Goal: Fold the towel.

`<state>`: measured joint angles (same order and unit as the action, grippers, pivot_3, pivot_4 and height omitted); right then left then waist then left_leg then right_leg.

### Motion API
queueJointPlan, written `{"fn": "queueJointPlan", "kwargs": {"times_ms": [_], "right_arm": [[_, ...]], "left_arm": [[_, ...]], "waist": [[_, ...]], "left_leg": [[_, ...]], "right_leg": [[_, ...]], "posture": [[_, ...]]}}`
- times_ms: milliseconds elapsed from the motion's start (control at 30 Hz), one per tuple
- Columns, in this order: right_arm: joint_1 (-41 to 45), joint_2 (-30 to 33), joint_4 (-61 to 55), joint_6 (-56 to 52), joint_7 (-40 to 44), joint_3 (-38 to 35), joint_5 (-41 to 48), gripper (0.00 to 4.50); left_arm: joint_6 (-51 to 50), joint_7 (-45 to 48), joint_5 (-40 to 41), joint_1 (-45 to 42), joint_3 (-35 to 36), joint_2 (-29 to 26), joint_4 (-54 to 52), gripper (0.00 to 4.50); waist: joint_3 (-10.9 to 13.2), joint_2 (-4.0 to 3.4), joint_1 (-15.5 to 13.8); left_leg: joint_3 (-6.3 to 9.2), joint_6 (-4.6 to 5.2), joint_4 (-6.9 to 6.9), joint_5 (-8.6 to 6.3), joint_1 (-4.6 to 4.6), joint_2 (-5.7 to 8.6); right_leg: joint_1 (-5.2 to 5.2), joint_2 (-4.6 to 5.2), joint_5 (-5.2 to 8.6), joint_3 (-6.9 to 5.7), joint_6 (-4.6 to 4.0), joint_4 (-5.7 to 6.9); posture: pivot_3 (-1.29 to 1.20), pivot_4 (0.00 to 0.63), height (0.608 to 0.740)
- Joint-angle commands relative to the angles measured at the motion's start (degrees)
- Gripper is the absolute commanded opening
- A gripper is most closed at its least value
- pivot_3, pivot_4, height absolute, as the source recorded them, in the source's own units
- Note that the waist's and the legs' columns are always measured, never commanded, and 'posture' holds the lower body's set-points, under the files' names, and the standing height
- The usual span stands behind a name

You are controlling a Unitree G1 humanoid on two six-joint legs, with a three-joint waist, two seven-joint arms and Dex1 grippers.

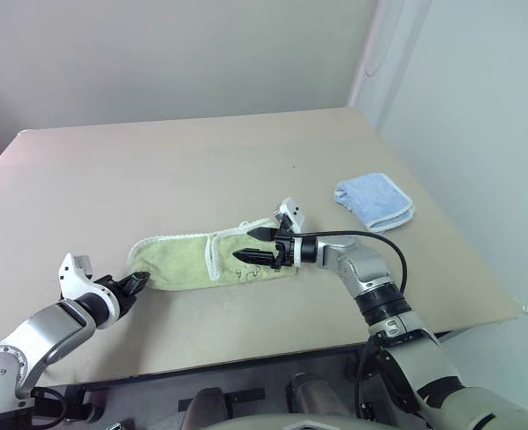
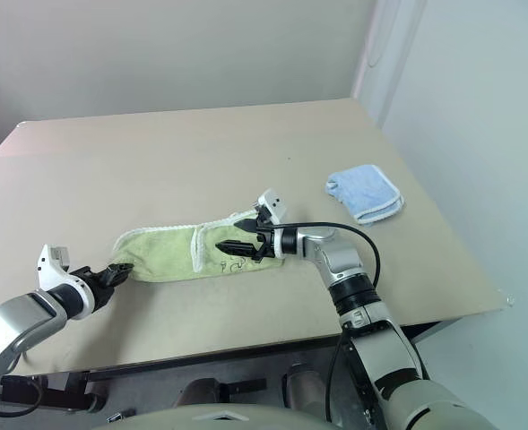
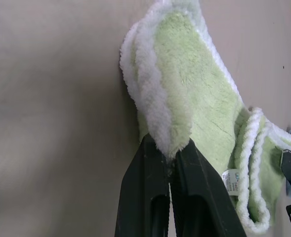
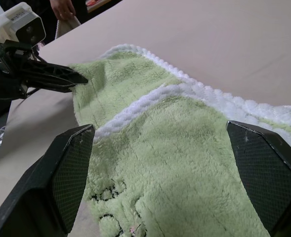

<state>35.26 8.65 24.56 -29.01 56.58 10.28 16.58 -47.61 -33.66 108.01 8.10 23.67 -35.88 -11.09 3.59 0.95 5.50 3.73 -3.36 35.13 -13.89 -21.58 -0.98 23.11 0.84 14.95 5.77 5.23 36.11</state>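
Observation:
The towel (image 1: pixel 187 262), light green with white trim, lies as a long strip folded over itself near the table's front edge. My left gripper (image 1: pixel 141 279) is at the strip's left end, shut on the trimmed edge; the wrist view shows both black fingers (image 3: pixel 147 182) pinching the fluffy rim. My right gripper (image 1: pixel 244 244) hovers over the strip's right part, pointing left, open. Its two wide fingers (image 4: pixel 68 173) stand far apart with the green pile and the grey motif (image 4: pixel 108 197) below them, and nothing is held.
A smaller light blue towel (image 1: pixel 374 202) lies folded at the right side of the beige table (image 1: pixel 201 161). The table's front edge (image 1: pixel 272 354) runs close below the green strip. A person's hand (image 4: pixel 63 7) shows beyond the table's left side.

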Motion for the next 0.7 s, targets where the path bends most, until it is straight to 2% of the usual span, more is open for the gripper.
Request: {"fn": "queueJointPlan", "kwargs": {"times_ms": [33,233,467,700], "right_arm": [[0.37,0.89,-3.48,-0.91,2.33,-1.2,2.41,4.5],[-1.26,2.8,-10.73,-6.04,6.52,-1.66,7.9,4.5],[-2.71,3.97,-13.21,-7.04,4.65,-1.31,8.19,4.5],[-3.63,4.44,-13.28,-6.77,3.7,-0.85,7.85,4.5]], "left_arm": [[0.82,2.08,-0.81,-1.57,2.49,-2.11,1.97,0.05],[-1.38,6.25,-3.7,-0.44,4.81,-6.17,6.94,0.05],[-4.96,15.65,-7.66,1.18,11.0,-12.5,13.19,0.05],[-10.12,34.21,-16.64,-3.59,10.68,-18.07,18.58,0.05]], "waist": [[0.01,-0.01,0.01],[0.01,-0.02,0.17],[0.0,0.0,0.21],[0.03,-0.05,0.23]], "left_leg": [[0.0,0.0,0.0,0.0,0.0,0.0],[-0.01,0.0,-0.05,0.0,-0.03,-0.01],[-0.03,-0.04,-0.05,-0.03,-0.02,-0.02],[-0.08,-0.27,-0.06,-0.15,-0.03,-0.01]], "right_leg": [[0.0,0.0,0.0,0.0,0.0,0.01],[0.06,-0.01,0.01,0.0,0.0,0.01],[0.28,0.0,0.01,0.0,0.0,-0.01],[0.3,0.06,0.02,0.0,-0.01,-0.17]], "posture": [[0.0,0.0,0.74],[0.0,0.0,0.74],[0.0,0.0,0.74],[0.0,0.0,0.74]]}}
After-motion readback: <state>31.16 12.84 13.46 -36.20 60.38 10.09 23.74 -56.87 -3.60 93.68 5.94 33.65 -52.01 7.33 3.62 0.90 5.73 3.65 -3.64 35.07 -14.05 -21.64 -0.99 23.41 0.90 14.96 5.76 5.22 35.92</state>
